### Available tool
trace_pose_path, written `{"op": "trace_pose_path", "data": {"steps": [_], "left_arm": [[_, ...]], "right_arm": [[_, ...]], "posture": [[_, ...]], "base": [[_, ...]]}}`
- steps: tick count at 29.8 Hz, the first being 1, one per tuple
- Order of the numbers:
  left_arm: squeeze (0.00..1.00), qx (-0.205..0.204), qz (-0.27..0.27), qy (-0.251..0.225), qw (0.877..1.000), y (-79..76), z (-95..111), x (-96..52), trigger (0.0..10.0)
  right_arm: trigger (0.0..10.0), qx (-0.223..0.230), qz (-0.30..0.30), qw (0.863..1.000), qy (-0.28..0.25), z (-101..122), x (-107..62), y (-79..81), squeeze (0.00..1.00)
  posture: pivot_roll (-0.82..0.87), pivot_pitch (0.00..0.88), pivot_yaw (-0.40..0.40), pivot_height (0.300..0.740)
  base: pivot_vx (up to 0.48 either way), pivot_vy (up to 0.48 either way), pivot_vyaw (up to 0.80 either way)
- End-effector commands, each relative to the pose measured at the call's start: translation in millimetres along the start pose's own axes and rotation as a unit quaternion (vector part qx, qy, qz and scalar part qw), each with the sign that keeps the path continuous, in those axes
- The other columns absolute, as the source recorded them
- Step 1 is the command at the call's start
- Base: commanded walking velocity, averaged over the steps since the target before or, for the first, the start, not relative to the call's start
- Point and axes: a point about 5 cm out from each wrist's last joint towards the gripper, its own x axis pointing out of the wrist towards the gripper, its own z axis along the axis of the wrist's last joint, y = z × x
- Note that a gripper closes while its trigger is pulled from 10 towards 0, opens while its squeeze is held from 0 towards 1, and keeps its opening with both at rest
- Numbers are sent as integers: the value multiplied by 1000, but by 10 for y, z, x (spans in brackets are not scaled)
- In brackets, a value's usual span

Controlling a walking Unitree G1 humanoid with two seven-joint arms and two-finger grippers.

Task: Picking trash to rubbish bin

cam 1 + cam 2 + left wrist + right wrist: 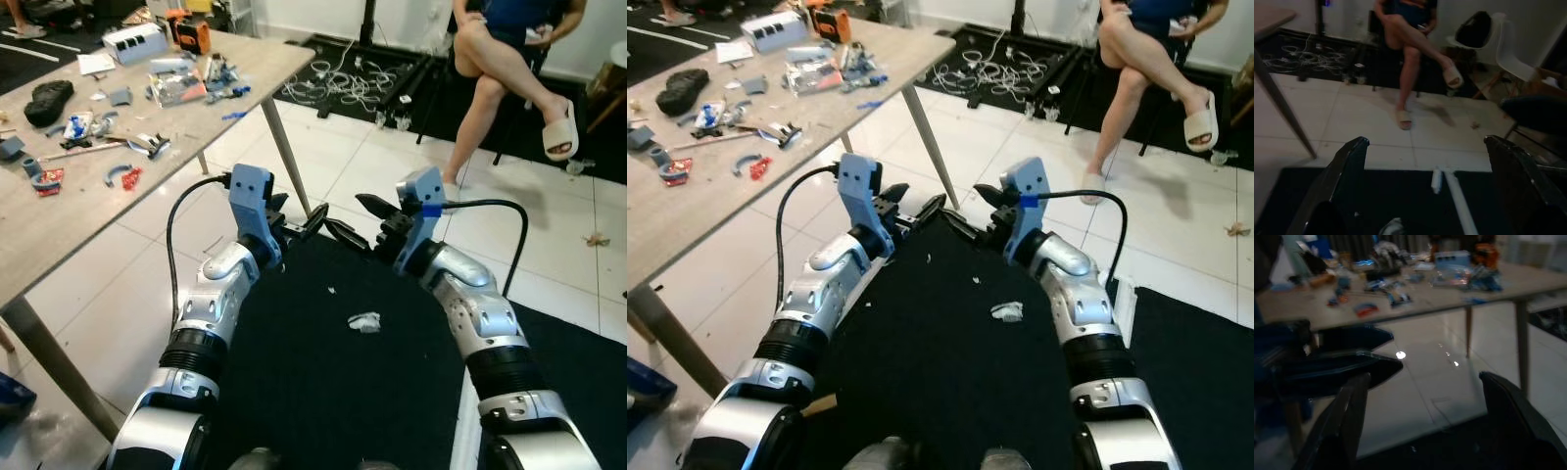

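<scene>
Both your hands hang spread wide and empty, left hand [312, 223] and right hand [364, 221] almost meeting. The crumpled trash [363, 321] lies on the black mat [323, 392] below them (nearer your right arm), so reach down and forward.

A black mat [323, 382] on the white tiled floor [372, 166] carries a crumpled white scrap [363, 321].

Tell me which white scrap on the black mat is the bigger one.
The crumpled white scrap between the two forearms; the other white speck, nearer the grippers, is tiny.
</scene>
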Motion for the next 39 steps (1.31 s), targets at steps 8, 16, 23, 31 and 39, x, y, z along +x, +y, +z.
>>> {"op": "trace_pose_path", "data": {"steps": [8, 16, 23, 31, 39], "left_arm": [[0, 5, -6, 6, 1000, 5, -27, -17, 10000], [0, 17, -8, 6, 1000, 48, 11, -80, 10000], [0, 21, -7, 6, 1000, 63, 21, -97, 10000], [0, 23, -8, 5, 1000, 56, 25, -94, 10000], [0, 38, -24, 2, 999, 23, 36, -94, 10000]], "right_arm": [[10000, 5, 7, 1000, 4, -49, 42, 70, 0], [10000, 6, -3, 1000, -23, 3, 74, 138, 0], [10000, -4, -6, 1000, -23, 16, 81, 154, 0], [10000, -5, -8, 1000, -23, 17, 76, 148, 0], [10000, -6, -10, 1000, -22, 18, 79, 146, 0]], "posture": [[-106, 0, 32, 740], [-73, 0, 74, 740], [-71, 0, 88, 740], [-66, 0, 67, 740], [-56, 0, 50, 740]], "base": [[0, 0, 769], [0, 0, 657], [0, 0, 0], [0, 0, 0], [161, 0, 0]]}}
